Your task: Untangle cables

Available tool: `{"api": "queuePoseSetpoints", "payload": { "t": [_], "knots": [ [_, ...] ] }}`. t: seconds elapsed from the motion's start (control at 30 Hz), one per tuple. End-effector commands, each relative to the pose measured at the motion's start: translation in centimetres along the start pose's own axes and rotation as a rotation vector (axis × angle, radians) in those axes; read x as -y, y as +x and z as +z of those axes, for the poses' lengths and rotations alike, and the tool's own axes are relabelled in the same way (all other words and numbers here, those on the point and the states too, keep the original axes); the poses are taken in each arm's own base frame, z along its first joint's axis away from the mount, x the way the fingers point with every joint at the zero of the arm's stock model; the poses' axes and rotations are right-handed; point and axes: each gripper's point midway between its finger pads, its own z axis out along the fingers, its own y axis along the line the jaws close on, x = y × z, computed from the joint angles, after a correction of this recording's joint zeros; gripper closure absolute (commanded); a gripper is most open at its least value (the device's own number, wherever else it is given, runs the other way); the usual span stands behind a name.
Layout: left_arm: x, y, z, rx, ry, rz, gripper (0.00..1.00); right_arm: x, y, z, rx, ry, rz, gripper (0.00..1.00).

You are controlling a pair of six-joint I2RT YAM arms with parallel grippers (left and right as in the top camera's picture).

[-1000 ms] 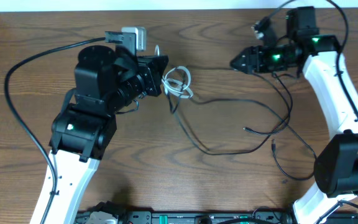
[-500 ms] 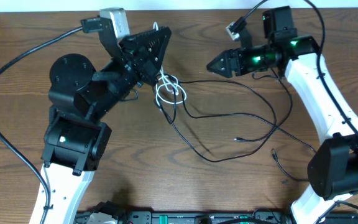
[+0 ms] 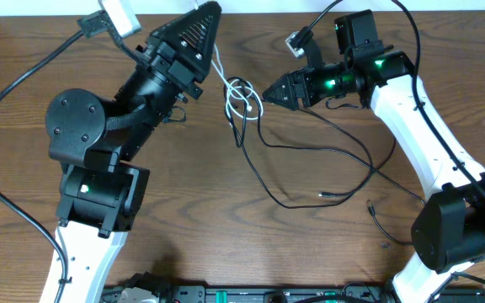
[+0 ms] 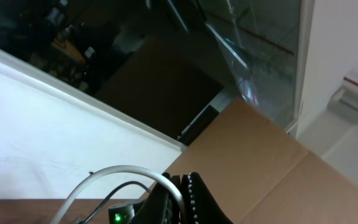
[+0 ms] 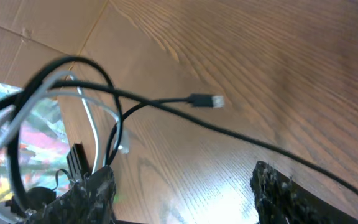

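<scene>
Hanging up at 12 o'clock, left gripper (image 3: 207, 15) pinches the white cable (image 4: 114, 170) — right gripper (image 3: 268, 91) is spread wide, 3 o'clock of its loop.

free: bare surface (image 3: 226, 244) near centre | blocked: black cables (image 3: 318, 148) sprawl centre to right | blocked: white cable (image 3: 239, 94) loops far centre between left claw (image 3: 212, 10) and right claw (image 3: 266, 94) | blocked: left arm (image 3: 78, 126) overhangs far left

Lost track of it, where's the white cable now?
Overhead view: the white cable loops at upper centre, between the left gripper and the right gripper, tangled with black cables.
</scene>
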Motion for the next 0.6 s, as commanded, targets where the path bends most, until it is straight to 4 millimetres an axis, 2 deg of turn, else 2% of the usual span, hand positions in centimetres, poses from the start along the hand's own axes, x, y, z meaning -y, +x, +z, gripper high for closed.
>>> {"api": "queuePoseSetpoints", "payload": {
  "t": [0.0, 0.13, 0.23, 0.33, 0.47, 0.57],
  "knots": [
    [-0.3, -0.6, 0.1, 0.03, -0.016, -0.045, 0.93, -0.7, -0.4, -0.3, 0.016, -0.054, -0.056, 0.32],
    [-2.1, -0.1, 0.6, 0.018, -0.071, -0.052, 0.93, -3.1, -0.4, -0.6, 0.024, -0.191, -0.128, 0.33],
    [-4.7, -0.1, 0.8, 0.036, -0.17, -0.037, 0.93, -4.7, -0.4, -1.1, 0.035, -0.277, -0.168, 0.32],
    [-7.4, -0.4, 0.7, 0.072, -0.276, -0.01, 0.92, -5.1, -0.4, -1.1, 0.034, -0.287, -0.173, 0.31],
    [-9.5, -0.7, 0.9, 0.107, -0.352, 0.009, 0.93, -5.2, 0.2, 0.5, -0.001, -0.234, -0.165, 0.34],
    [-10.0, -0.9, 1.0, 0.12, -0.37, 0.011, 0.92, -4.7, 0.3, 2.4, -0.03, -0.122, -0.064, 0.37]
  ]
}}
